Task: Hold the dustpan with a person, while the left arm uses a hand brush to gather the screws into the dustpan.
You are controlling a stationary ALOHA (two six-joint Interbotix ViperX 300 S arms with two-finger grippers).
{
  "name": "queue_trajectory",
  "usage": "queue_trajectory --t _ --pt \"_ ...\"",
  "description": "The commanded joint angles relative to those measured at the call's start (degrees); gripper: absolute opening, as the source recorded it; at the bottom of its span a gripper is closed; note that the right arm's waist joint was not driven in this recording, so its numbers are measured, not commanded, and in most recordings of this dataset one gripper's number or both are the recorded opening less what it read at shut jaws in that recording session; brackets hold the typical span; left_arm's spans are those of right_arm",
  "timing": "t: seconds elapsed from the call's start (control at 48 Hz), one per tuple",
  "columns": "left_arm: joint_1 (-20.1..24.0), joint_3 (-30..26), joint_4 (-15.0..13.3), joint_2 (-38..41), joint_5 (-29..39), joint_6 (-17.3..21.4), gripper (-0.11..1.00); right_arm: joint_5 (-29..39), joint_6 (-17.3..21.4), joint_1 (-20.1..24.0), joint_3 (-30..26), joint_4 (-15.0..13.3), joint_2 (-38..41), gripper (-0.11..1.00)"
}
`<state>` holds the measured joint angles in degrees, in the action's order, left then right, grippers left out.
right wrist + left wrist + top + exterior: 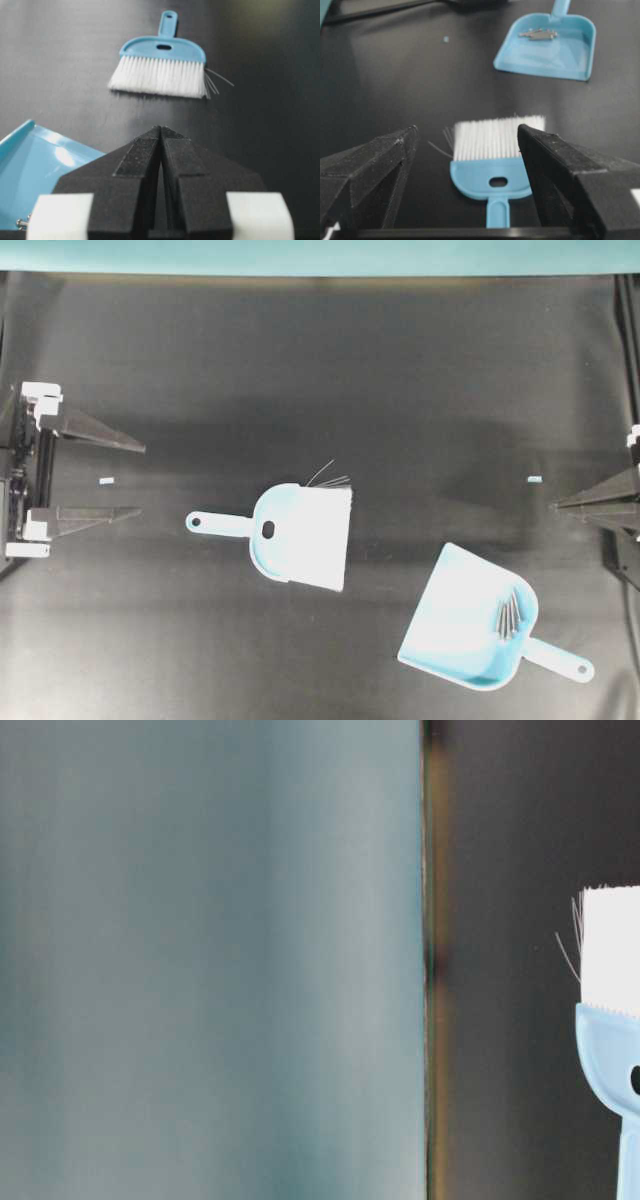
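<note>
Hand brush lies flat mid-table, handle toward left gripper, whose fingers stand wide apart, empty, well short of the handle. Dustpan sits beyond the brush's bristle end, apart from it; screws bunched inside near its handle. Right gripper pinched together, empty, near the dustpan.

In the table-level view we see only part of the hand brush, cut off by the right edge, beside a broad blurred teal surface we cannot identify. The screws in the dustpan blur into one grey cluster, too small for us to count.
</note>
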<state>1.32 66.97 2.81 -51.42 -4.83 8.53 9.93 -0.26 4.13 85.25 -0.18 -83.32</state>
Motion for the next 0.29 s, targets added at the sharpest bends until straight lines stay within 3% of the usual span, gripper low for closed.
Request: queue_trajectory --t 0.0,0.271 --pt "0.09 -0.53 0.09 0.18 -0.26 -0.09 0.78 -0.18 0.26 0.00 -0.26 0.00 0.26 -0.01" --pt "0.09 -0.35 0.09 -0.44 -0.35 -0.09 0.78 -0.18 0.26 0.00 -0.26 0.00 0.26 -0.01"
